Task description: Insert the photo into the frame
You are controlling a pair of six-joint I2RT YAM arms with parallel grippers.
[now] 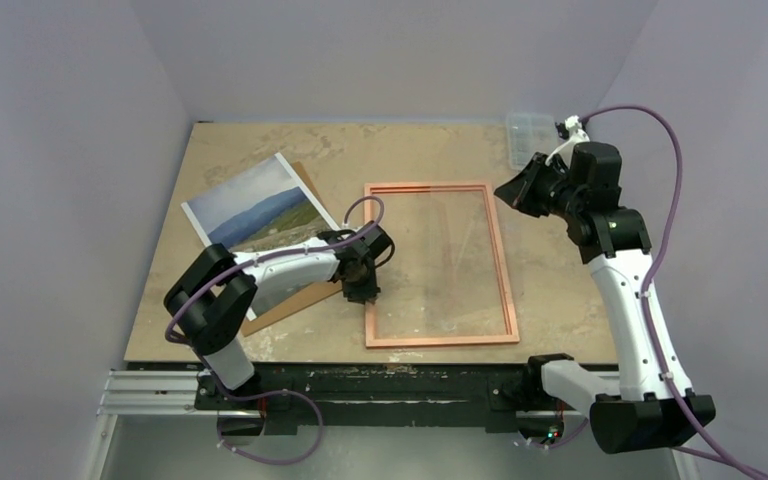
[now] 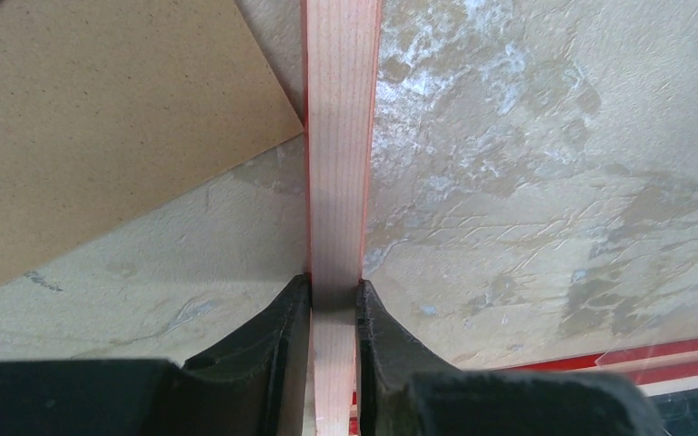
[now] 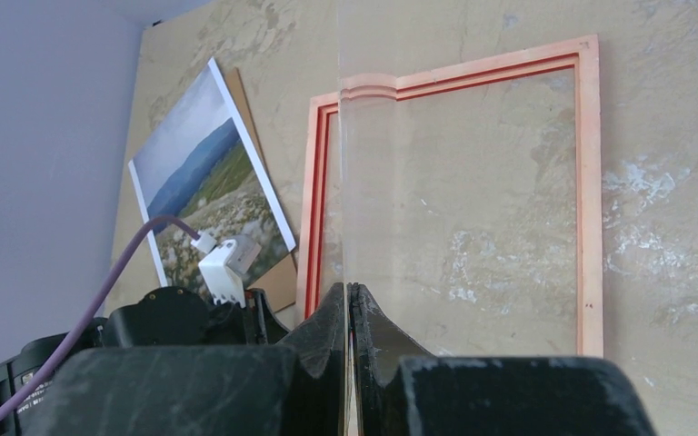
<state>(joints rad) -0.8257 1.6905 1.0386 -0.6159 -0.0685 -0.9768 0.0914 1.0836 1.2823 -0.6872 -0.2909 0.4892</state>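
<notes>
L tool clamps frame rail, R tool pinches pane: pin frame to bench, lift pane slow.

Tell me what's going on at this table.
The left gripper is clamped on the left rail of the frame, close to its near corner. The right gripper appears shut on the edge of the clear pane. The photo lies face up on a brown board to the left, not yet in the frame.
</notes>
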